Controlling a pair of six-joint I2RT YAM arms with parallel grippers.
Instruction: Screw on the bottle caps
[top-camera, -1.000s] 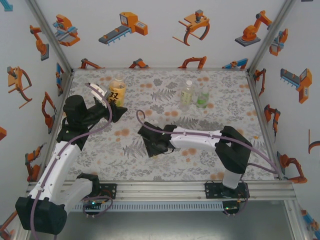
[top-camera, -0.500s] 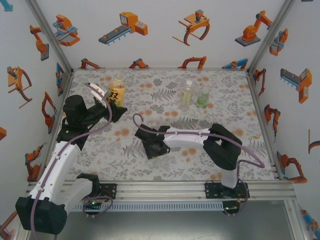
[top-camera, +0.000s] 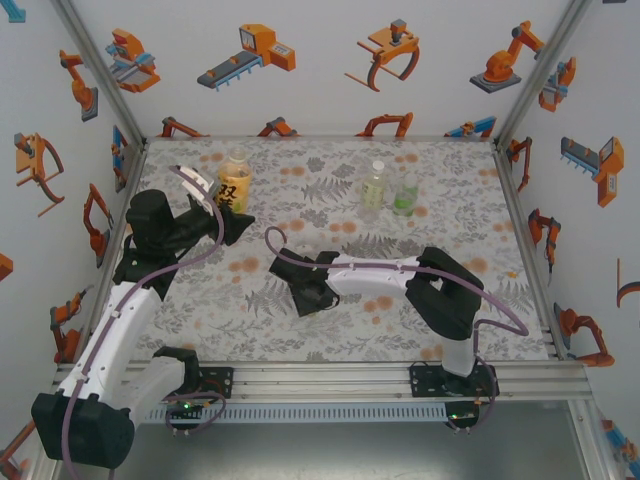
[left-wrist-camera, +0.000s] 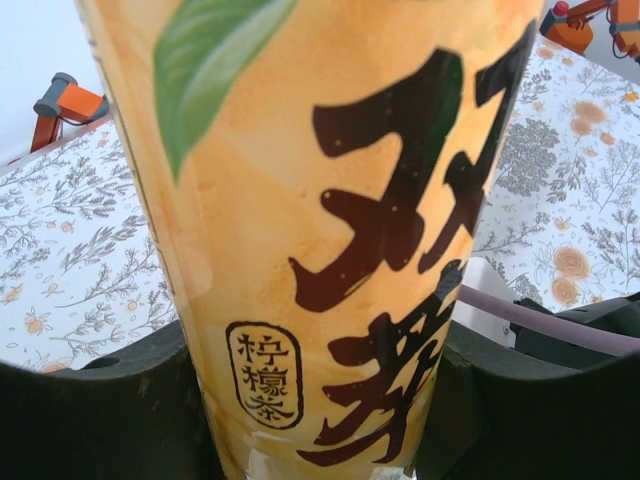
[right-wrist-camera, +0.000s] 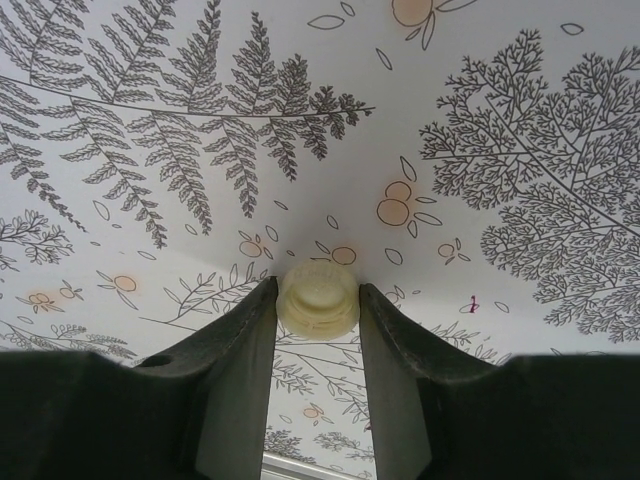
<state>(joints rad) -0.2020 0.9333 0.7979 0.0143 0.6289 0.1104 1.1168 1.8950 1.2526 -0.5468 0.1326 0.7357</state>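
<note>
The amber bottle is being held upright near the far left corner of the worktop. The left gripper is being kept clenched on its lower body. In the left wrist view the black matte fingers are being pressed to both sides of the bottle. Its label is glossy and yellow-orange, with big dark brown characters, a green leaf and a small oval stamp. The body is being seen as a smooth cylinder, narrowing a little toward the bottom.

The cap is being grasped by the right gripper near the middle of the worktop, slightly toward the near edge. It is small, round, pale yellow and of faintly translucent plastic. Both dark flat fingers are being pressed against its sides. Whether it is being lifted or is resting on the surface cannot be told.

The pale bottle and the green bottle are being left standing upright just beside each other near the far edge, right of centre. They are well apart from both grippers. Both are slim, clear plastic.

The worktop is being shown as a flat white sheet printed with grey ferns and small orange flowers. A purple cable is being seen crossing behind the left gripper's right finger.
</note>
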